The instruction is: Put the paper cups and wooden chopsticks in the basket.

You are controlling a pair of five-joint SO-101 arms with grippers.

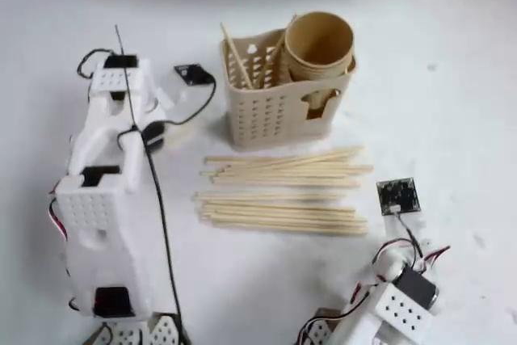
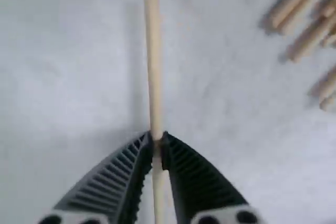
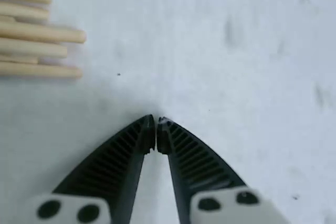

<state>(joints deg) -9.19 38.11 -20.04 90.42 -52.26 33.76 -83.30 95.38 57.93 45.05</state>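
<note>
Bright, even light, soft shadows under chopsticks (image 1: 283,214)

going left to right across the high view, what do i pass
left arm → small black board → basket → square circuit board; the loose chopsticks overlap the basket's span, so they are left out

Paper cups (image 1: 319,38) sit in the basket (image 1: 275,115); chopsticks (image 1: 283,212) lie on the table (image 1: 452,78) before it.

No legible text or labels
</note>
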